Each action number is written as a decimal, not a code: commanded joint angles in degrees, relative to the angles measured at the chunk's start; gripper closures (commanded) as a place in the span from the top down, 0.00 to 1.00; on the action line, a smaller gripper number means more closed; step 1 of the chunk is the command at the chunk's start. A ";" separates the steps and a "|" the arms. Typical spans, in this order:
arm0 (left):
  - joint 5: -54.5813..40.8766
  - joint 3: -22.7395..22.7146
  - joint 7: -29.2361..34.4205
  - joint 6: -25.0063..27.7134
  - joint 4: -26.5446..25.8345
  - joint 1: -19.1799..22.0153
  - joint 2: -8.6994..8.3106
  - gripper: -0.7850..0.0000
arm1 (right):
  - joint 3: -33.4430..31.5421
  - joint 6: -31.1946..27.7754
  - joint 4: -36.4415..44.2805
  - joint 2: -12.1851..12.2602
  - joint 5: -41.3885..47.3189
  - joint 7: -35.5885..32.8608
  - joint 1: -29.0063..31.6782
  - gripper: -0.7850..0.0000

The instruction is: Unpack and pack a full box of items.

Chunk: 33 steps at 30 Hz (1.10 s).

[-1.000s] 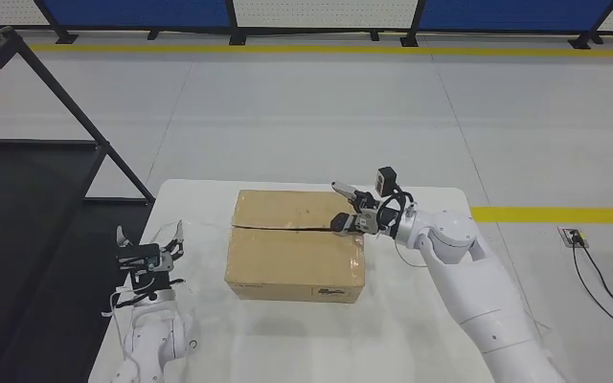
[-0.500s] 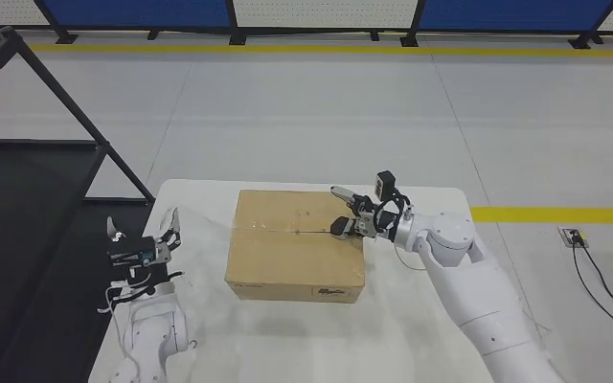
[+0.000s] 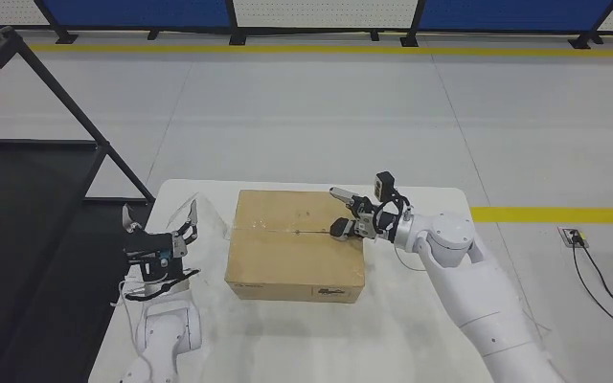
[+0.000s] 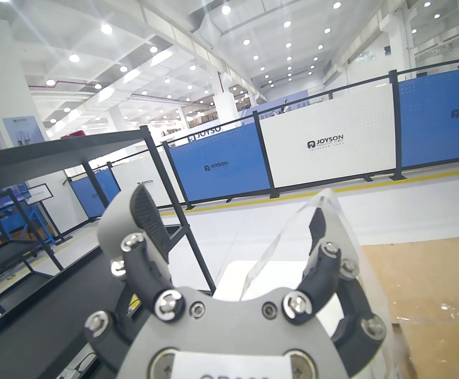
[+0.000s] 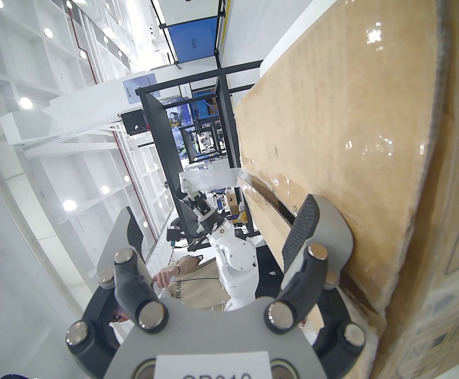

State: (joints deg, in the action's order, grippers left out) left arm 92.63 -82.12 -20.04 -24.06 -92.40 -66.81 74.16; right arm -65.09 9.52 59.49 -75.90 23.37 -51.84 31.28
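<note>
Where the top view looks down, box [image 3: 295,247] sits mid-table [image 3: 402,326], flaps down, seam and long axis running side to side. Probably heavy and stiff; lift flaps at the seam.
Left wrist view: left gripper [image 4: 229,211] spread, clear tape [image 4: 272,247] clinging to one finger.
Right wrist view: right gripper [image 5: 218,215] spread, one finger against the box top.

White bench [image 3: 287,335] with rounded corners, on a pale grey floor. Black metal rack [image 3: 43,249] just beside the bench's left end, with a slanted frame post. Fence of blue panels [image 3: 134,11] and white perforated panels [image 3: 326,10] along the far floor. Yellow floor line [image 3: 287,48] before the fence, and a shorter yellow stripe [image 3: 546,214] right of the bench. Floor socket [image 3: 572,236] with black cable near that stripe. Round ceiling lights [image 4: 106,28] in rows overhead.
</note>
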 commanded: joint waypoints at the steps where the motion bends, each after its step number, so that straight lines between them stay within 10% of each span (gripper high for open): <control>1: 0.44 0.38 0.12 0.19 -0.27 0.19 0.11 1.00 | 0.03 0.13 0.02 0.02 0.03 0.00 -0.02 1.00; 33: 10.73 7.96 0.58 6.20 -0.18 1.37 1.60 1.00 | 0.68 0.50 0.49 0.26 0.49 0.20 -0.08 1.00</control>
State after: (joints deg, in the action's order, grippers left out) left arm 102.98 -74.41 -19.52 -18.12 -92.65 -65.46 75.73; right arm -64.43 10.03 59.98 -75.64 23.85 -51.66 31.21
